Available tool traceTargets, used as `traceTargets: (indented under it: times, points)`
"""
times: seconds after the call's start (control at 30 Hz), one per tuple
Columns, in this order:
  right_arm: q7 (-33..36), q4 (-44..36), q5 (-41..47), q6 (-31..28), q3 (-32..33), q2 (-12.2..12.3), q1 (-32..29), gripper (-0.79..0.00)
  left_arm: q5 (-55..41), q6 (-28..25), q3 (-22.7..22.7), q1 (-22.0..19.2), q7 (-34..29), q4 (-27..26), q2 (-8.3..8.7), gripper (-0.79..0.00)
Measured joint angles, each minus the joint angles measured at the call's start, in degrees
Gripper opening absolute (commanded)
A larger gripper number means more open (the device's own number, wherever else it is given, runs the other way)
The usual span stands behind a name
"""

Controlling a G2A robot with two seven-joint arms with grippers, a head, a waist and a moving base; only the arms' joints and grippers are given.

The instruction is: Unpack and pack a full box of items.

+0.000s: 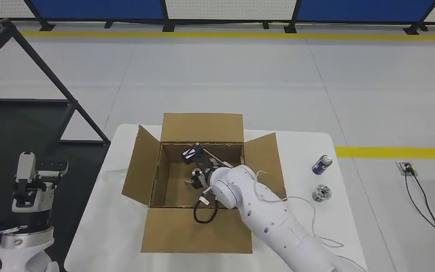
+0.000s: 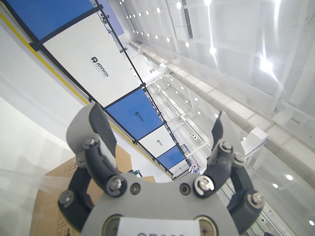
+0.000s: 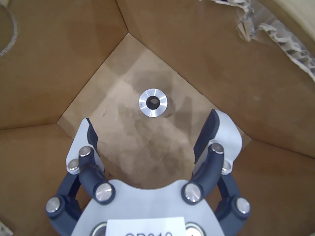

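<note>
Right gripper point(image 3: 150, 124) hangs inside the brown cardboard box point(image 3: 61, 50), jaws spread wide and empty, just short of a small silver metal ring point(image 3: 153, 102) with a dark centre hole that rests on the box floor near a corner. The ring looks stiff, dense for its size and slick, so a pinch across its outer rim seems safest. Left gripper point(image 2: 158, 121) is tilted upward, jaws likewise wide apart, holding nothing.

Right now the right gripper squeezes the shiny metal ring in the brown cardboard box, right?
No: the right gripper is open; the shiny metal ring lies free on the floor of the brown cardboard box, as the right wrist view shows.
</note>
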Motion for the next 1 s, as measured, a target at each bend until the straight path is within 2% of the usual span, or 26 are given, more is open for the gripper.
traceTargets:
  times: [0.37,0.47,0.5,0.53,0.6,0.63,0.67,0.77,0.83,0.93,1.0]
  points:
    - [-5.6,14.0,4.1,1.6,-3.3,-5.4,4.8,0.000,-0.2,0.0,-0.4,0.5,-0.2,0.0,-0.08,0.000]
    - [-6.4,17.4,5.0,0.9,-3.8,-6.6,5.9,-0.055,-0.1,-0.1,-0.5,0.6,-0.2,0.1,-0.10,0.000]
    - [-6.6,18.6,5.3,0.7,-3.9,-7.1,6.3,-0.102,-0.1,-0.1,-0.6,0.6,-0.3,0.2,-0.11,0.000]
    - [-6.8,19.4,5.4,0.6,-4.1,-7.5,6.5,-0.191,-0.2,-0.1,-0.6,0.6,-0.3,0.2,-0.12,0.000]
    - [-7.3,21.3,5.7,0.3,-4.3,-8.2,7.1,-0.317,-0.2,-0.1,-0.6,0.6,-0.3,0.2,-0.13,0.000]
    - [-7.5,22.0,5.9,0.2,-4.3,-8.5,7.3,-0.360,-0.2,0.0,-0.6,0.6,-0.4,0.2,-0.14,0.000]
    - [-7.7,22.7,6.1,0.1,-4.3,-8.8,7.6,-0.394,-0.2,-0.1,-0.6,0.6,-0.4,0.2,-0.14,0.000]
    - [-8.2,24.9,6.5,-0.4,-4.4,-9.7,8.3,-0.422,-0.2,-0.2,-0.6,0.6,-0.4,0.2,-0.16,0.000]
    - [-8.5,26.2,6.7,-0.7,-4.4,-10.2,8.7,-0.477,-0.2,-0.2,-0.7,0.6,-0.4,0.2,-0.17,0.000]
    - [-9.0,27.8,6.8,-1.4,-4.4,-10.9,9.2,-0.643,0.0,-0.2,-0.7,0.6,-0.2,0.3,-0.20,0.000]
    - [-9.5,28.7,6.8,-1.9,-4.3,-11.2,9.6,-0.785,0.0,-0.2,-0.7,0.6,-0.1,0.3,-0.23,0.000]
